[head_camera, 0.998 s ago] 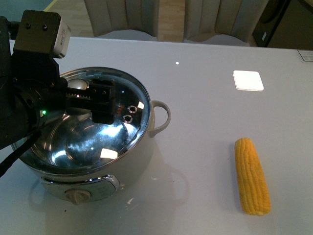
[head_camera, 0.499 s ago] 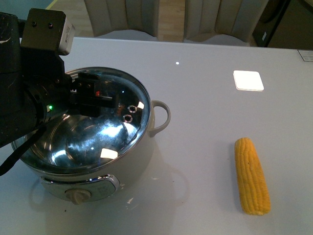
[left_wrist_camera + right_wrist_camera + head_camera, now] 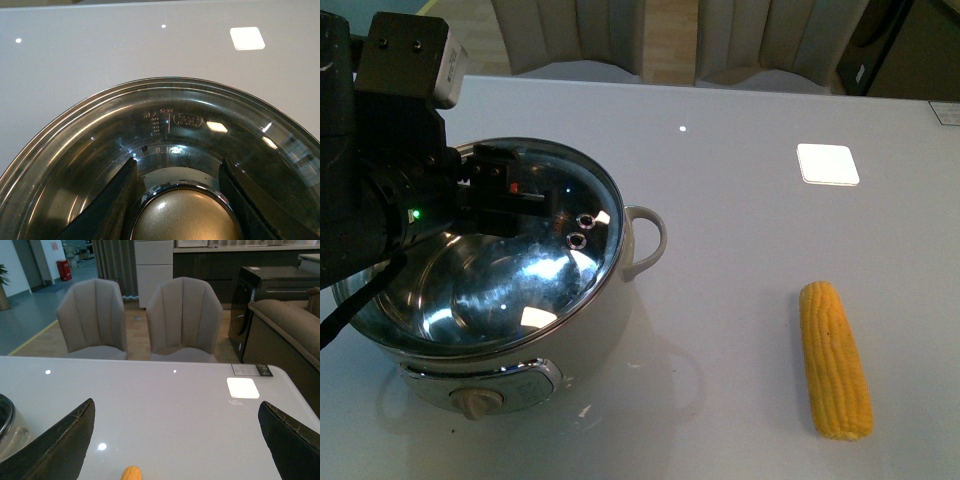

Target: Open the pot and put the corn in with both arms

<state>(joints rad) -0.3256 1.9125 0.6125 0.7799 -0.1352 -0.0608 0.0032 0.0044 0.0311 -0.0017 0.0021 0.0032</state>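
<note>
Corn (image 3: 835,360) lies on the table (image 3: 740,200) at the near right, well apart from the pot (image 3: 590,330). Its long axis runs roughly near-to-far, far end leaning slightly toward the pot side. R gripper (image 3: 176,410) isn't in the front view. Its wrist cam shows the fingers spread wide w/ nothing between them, and the corn's far tip just peeks in at the frame edge. So R arm is the nearer one, and I judge the pick needs a drop toward the cob w/ jaws across its short axis.

Pot sits near left, dial (image 3: 480,403) facing the robot, side handle (image 3: 648,240) toward the corn. Glass lid (image 3: 500,260) covers it and isn't clear of the rim yet. L gripper (image 3: 176,162) is over the lid centre, fingers (image 3: 117,200) tight on both sides of the lid knob (image 3: 186,215). Reads as clamped on the knob. Grey box (image 3: 410,55) rides on top of that arm.

Further back: white square (image 3: 827,164) on the table, then chairs (image 3: 570,35) beyond the far edge.

Vs half a sec ago: lid rim sits a bit further to the left and nearer, glints on the glass have shifted, grey box is slightly left. Looks like the lift is starting. Corn is in the same spot.
</note>
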